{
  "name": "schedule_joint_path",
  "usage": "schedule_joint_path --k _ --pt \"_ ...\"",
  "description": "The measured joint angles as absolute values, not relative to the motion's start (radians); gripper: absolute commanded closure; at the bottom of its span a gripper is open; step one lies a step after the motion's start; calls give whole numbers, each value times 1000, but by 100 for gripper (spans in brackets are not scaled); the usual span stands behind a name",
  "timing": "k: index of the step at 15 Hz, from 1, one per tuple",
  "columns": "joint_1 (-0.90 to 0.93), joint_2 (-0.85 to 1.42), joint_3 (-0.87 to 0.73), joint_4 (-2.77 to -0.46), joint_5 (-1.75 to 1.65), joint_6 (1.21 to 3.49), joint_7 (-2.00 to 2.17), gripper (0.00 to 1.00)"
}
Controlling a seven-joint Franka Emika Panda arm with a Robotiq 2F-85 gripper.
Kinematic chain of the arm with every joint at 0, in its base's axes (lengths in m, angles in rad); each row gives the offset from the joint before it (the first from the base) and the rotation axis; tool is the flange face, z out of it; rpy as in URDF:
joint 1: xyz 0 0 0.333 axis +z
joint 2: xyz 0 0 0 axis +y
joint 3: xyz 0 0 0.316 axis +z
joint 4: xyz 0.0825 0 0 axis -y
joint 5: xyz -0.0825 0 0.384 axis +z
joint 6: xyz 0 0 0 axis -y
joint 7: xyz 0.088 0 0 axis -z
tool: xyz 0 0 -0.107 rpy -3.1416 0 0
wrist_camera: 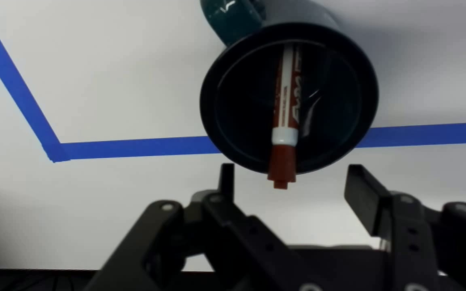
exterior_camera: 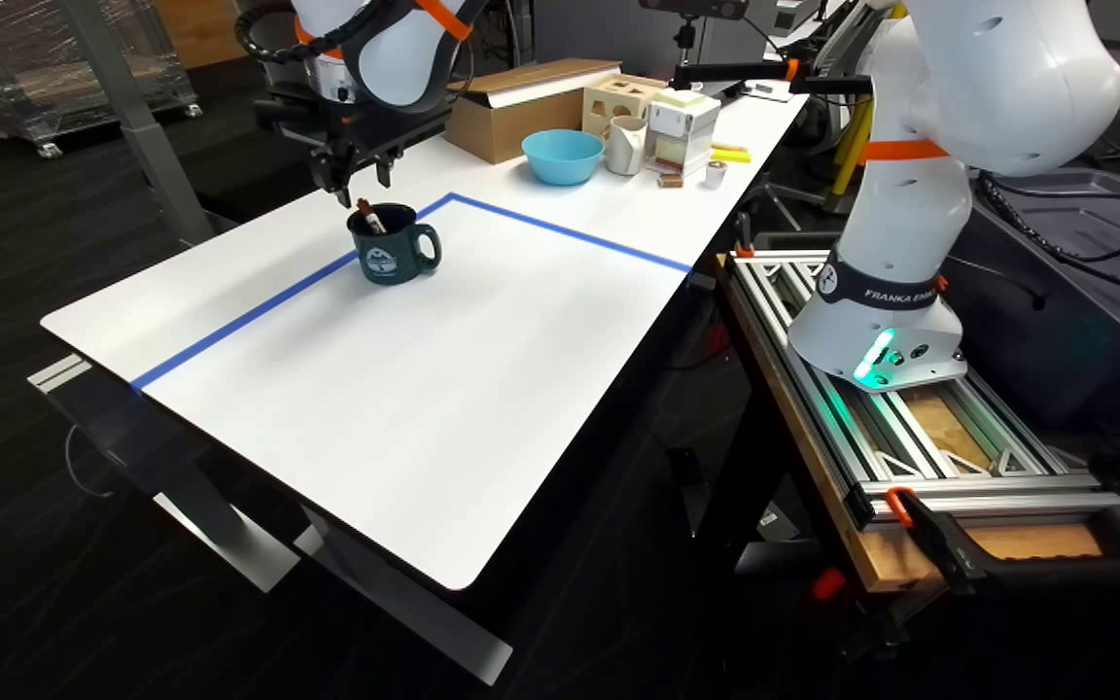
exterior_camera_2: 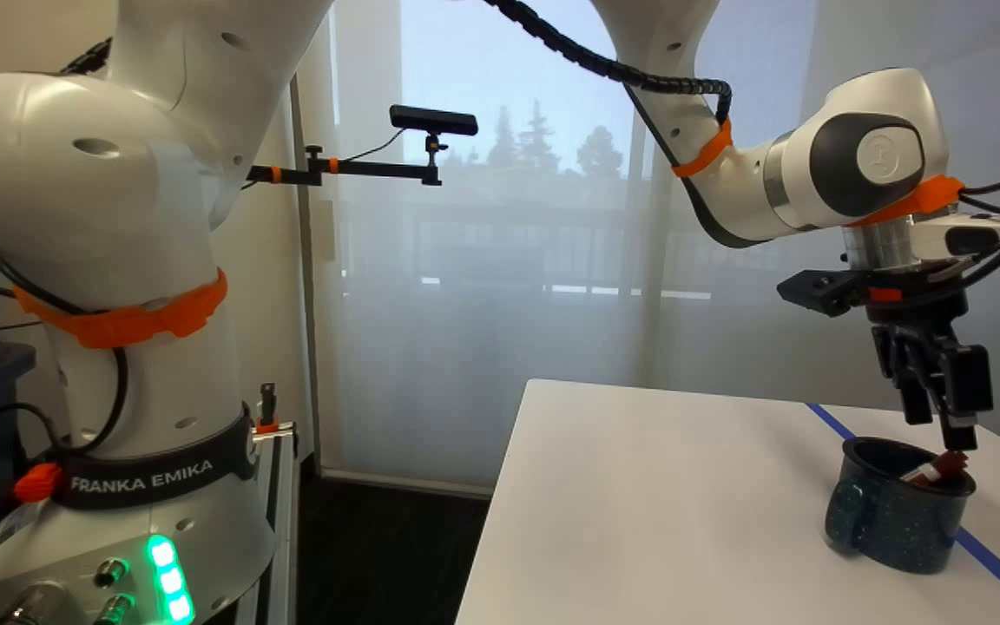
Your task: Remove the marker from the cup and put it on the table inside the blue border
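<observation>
A dark green speckled cup [exterior_camera: 395,264] stands upright on the white table [exterior_camera: 424,408], beside or partly over the blue tape border [exterior_camera: 241,322]; its base edge is hidden. The cup also shows in an exterior view [exterior_camera_2: 895,529] and in the wrist view [wrist_camera: 370,101]. A white marker with a brown-red cap and print [wrist_camera: 284,121] leans inside it, cap over the rim, also seen in both exterior views [exterior_camera: 371,218] [exterior_camera_2: 934,470]. My gripper [wrist_camera: 291,171] is open and empty. Its fingertips are above the rim, on either side of the marker's cap, in both exterior views [exterior_camera: 366,192] [exterior_camera_2: 941,430].
A blue bowl [exterior_camera: 563,158], a cardboard box [exterior_camera: 511,126], a light mug [exterior_camera: 626,146], a wooden box with holes [exterior_camera: 618,95] and a white holder [exterior_camera: 684,126] stand at the table's far end, outside the border. The cup's handle [exterior_camera: 429,247] points inward.
</observation>
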State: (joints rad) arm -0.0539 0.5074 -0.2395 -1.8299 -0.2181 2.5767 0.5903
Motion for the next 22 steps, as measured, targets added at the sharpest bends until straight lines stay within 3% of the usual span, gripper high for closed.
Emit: schedule_joint_path --k 2,3,7,15,22 --pt "-55 520 -240 -1816 -194 2581 571 54" --pt "-56 525 -239 -1812 -180 2585 562 48" --pt "-56 545 -239 -1803 -135 2594 537 44" --pt "-57 567 -240 -1803 -90 2612 524 53" --pt "-60 567 -240 -1807 -71 2625 524 49"
